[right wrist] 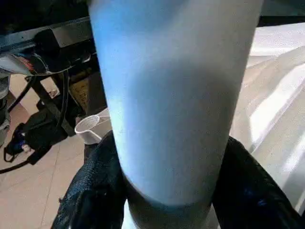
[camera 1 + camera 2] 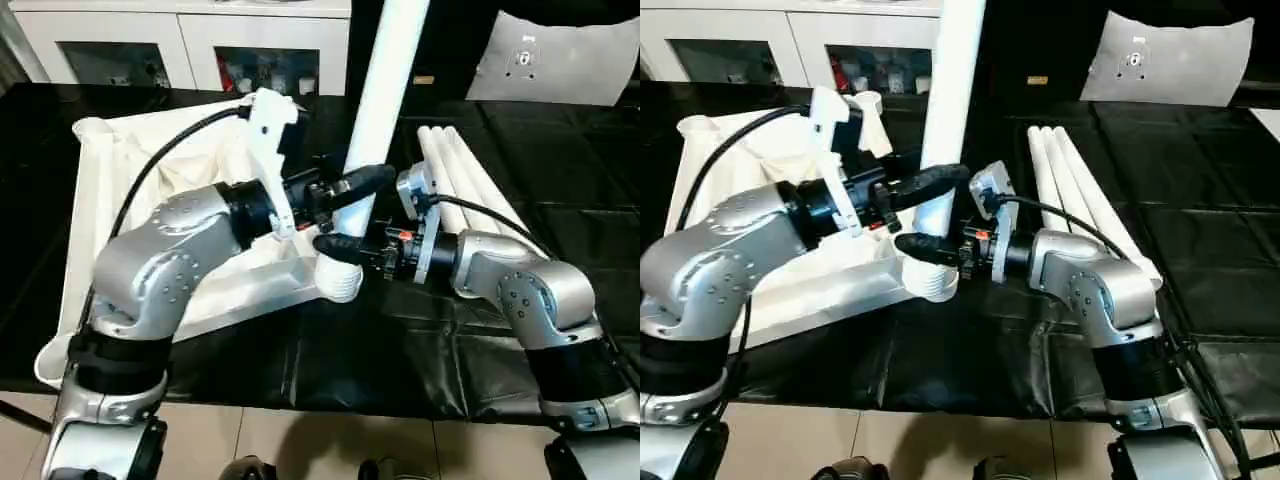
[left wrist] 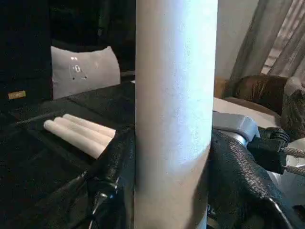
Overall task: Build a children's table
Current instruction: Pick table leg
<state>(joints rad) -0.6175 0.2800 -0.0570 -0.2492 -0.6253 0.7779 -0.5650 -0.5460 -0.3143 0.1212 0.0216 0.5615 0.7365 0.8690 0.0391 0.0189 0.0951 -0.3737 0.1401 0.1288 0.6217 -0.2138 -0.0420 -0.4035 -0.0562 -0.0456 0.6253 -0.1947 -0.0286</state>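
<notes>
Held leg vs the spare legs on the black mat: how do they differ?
Pose: the held leg stands upright at a corner socket of the tabletop; the spare legs lie flat, side by side. State: the left gripper and right gripper clamp the held leg; the spare legs are untouched. Both are white tubes.

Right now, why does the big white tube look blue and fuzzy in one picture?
In the right wrist view the leg sits right against the camera, so it is out of focus, shaded bluish and dark low down. In the left wrist view it is brighter. In the left eye view it looks sharp, and the black cloth shines.
</notes>
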